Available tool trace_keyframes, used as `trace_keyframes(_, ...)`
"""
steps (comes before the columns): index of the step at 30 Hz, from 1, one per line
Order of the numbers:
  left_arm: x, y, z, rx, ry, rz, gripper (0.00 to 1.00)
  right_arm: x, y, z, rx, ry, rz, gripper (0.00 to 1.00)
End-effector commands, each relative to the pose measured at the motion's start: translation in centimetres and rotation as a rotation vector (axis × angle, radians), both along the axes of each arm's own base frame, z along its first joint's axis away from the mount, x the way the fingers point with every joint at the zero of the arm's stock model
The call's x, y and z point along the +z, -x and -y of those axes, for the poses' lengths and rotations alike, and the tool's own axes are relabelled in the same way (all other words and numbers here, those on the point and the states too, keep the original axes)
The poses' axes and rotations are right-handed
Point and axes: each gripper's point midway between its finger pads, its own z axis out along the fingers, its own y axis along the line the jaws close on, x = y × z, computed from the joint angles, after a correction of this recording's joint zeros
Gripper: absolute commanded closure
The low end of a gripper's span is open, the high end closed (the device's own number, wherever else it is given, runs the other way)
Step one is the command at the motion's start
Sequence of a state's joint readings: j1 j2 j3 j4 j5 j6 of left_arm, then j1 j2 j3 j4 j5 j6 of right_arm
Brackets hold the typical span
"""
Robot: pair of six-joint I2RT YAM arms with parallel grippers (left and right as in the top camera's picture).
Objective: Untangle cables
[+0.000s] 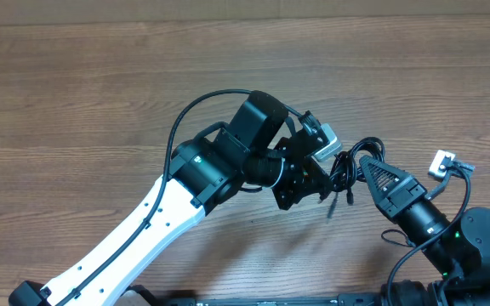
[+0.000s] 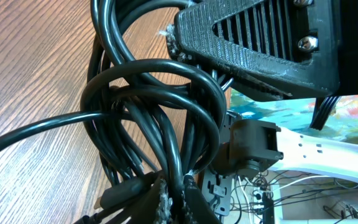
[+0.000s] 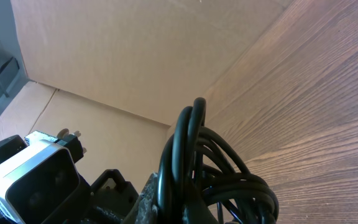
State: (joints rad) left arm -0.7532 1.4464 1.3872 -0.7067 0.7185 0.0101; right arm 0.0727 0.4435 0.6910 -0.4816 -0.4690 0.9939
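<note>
Overhead: two grippers on one knot

Overhead — cables (image 1: 344,163) bunch at 3 o'clock above the table (image 1: 100,102); left gripper (image 1: 328,177) at their 9, right gripper (image 1: 366,164) at 4. Left wrist: its fingers (image 2: 160,202) pinch the looped cables. Right wrist — jaws clamp the cables low down.

The thin black cables (image 2: 148,124) are shining glossy and smooth, like rubbery plastic. The brown wood-grain counter (image 1: 75,85) is showing a matt, finely streaked finish. At twelve o'clock, the tan cardboard wall (image 3: 135,50) is looking dull and papery. The right pincer (image 1: 359,162), ribbed black plastic, is looking matt and rough.
</note>
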Motion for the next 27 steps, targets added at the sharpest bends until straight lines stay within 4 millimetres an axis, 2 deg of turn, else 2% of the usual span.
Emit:
trace_keyframes(1,-0.1,-0.2,0.2,0.003,-0.007,0.021,0.96,1.5,0.4,-0.4,0.027,-0.010,0.041,0.96)
trace_keyframes(4,-0.3,-0.7,0.1,0.027,-0.021,0.028,0.96,1.4,0.4,-0.4,0.027,-0.006,0.041,0.96)
trace_keyframes(7,-1.0,-2.3,-0.5,0.149,-0.075,0.013,0.96,1.4,0.4,-0.3,0.028,0.028,0.062,0.77)
trace_keyframes(9,-1.4,-3.3,-0.9,0.236,-0.105,-0.002,0.96,1.4,0.2,0.0,0.014,0.081,0.092,0.55)
trace_keyframes(10,-1.5,-3.6,-1.1,0.259,-0.112,-0.006,0.96,1.4,0.1,0.1,0.013,0.103,0.105,0.48)
trace_keyframes(11,-1.7,-4.0,-1.3,0.293,-0.121,-0.015,0.96,1.3,0.1,0.1,0.011,0.130,0.118,0.37)
trace_keyframes(13,-1.8,-4.6,-1.6,0.341,-0.132,-0.026,0.96,1.0,0.0,0.4,0.002,0.158,0.120,0.27)
trace_keyframes(15,-1.9,-5.1,-1.9,0.392,-0.141,-0.040,0.96,0.9,0.0,0.4,0.006,0.177,0.128,0.22)
trace_keyframes(18,-2.0,-6.2,-2.5,0.472,-0.143,-0.069,0.96,0.7,0.1,0.4,0.008,0.188,0.126,0.23)
trace_keyframes(20,-1.7,-6.7,-2.6,0.505,-0.123,-0.094,0.96,0.5,0.1,0.4,0.014,0.210,0.129,0.37)
trace_keyframes(23,-0.5,-6.5,-1.6,0.465,-0.056,-0.106,0.96,0.2,0.0,0.4,0.020,0.233,0.128,0.47)
trace_keyframes(26,0.8,-6.0,-0.5,0.403,0.011,-0.111,0.96,-0.3,-0.3,0.3,0.022,0.235,0.109,0.47)
trace_keyframes(27,1.3,-5.7,-0.2,0.379,0.035,-0.113,0.96,-0.4,-0.4,0.3,0.030,0.246,0.108,0.51)
